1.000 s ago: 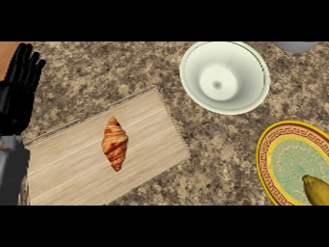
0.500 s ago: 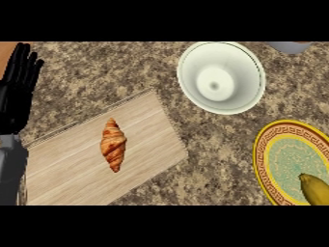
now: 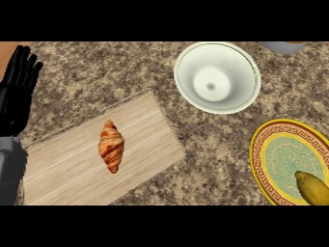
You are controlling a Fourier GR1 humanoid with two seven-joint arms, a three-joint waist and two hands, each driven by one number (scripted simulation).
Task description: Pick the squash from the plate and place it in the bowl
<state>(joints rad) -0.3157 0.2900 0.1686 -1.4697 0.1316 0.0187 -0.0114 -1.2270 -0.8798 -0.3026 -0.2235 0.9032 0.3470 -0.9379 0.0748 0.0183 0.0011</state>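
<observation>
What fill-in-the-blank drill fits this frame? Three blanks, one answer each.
1. The squash lies on the plate, at the view's lower ____ corner.
2. The white bowl is ____ inside.
3. The robot's ____ hand rests open, fingers up, beside the cutting board; the other hand is out of view.

Missing words: right; empty; left.
</observation>
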